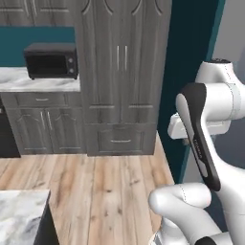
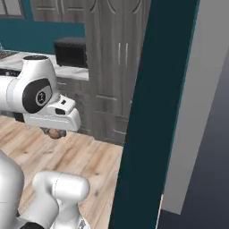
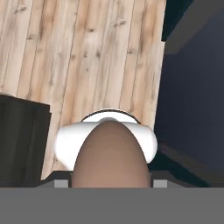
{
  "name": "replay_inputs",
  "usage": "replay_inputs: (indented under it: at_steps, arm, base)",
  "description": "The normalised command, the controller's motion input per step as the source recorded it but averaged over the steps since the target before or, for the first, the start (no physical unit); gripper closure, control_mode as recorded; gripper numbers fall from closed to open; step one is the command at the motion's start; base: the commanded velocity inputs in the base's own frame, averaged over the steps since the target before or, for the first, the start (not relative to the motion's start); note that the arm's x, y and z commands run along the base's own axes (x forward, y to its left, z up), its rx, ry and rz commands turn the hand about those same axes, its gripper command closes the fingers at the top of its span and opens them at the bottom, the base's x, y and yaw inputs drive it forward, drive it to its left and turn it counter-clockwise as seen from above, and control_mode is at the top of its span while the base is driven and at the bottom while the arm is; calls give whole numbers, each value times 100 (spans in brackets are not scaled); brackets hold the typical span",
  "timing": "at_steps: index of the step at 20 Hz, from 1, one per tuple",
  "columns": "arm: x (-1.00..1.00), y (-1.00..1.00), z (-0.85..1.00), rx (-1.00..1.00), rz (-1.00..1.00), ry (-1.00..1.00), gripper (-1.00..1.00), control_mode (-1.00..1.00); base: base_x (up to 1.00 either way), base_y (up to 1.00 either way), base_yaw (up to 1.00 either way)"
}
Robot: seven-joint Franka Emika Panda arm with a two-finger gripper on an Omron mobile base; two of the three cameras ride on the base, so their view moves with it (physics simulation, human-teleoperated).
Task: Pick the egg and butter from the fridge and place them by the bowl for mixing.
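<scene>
Pincer (image 3: 111, 186) pinches the egg (image 3: 110, 155); the brown oval sits between the finger tips at the bottom of the hand view, over the wood floor (image 3: 87, 52). In the right base view the egg (image 2: 54, 133) peeks out brown under the white hand, above the floor, well apart from any table.

Handling, as a judgement: egg is light, stiff-shelled, fragile and smooth, so apt to slip or crack; best held across its wide middle with gentle pressure, which looks like the hold now. Set it down softly, since it will likely roll.

Outward: dark teal wall edge (image 2: 152, 116) just right of the arm, grey backing of the wall (image 2: 197, 112) beyond it, fridge out of view. Grey wood cabinets (image 1: 122, 72) ahead, black microwave (image 1: 50, 61) on the marble table (image 1: 38, 83) at left, near its right end. Another marble table corner (image 1: 21, 215) at lower left.

Views differ: the hand view gives the grip and egg close up; the left base view gives the room and the folded arm, hand side-on. Butter and bowl cannot be placed from here.
</scene>
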Motion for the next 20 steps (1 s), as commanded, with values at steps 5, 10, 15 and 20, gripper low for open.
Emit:
replay_inputs:
  at_steps: [5,10,15,20]
  arm:
    - [0,0,0,0,0,0,100,100]
    - [0,0,0,0,0,0,100,100]
    - [0,0,0,0,0,0,100,100]
    - [0,0,0,0,0,0,100,100]
  base:
    - [100,-28,38]
    - [100,-9,53]
    - [100,-7,71]
    - [100,-2,75]
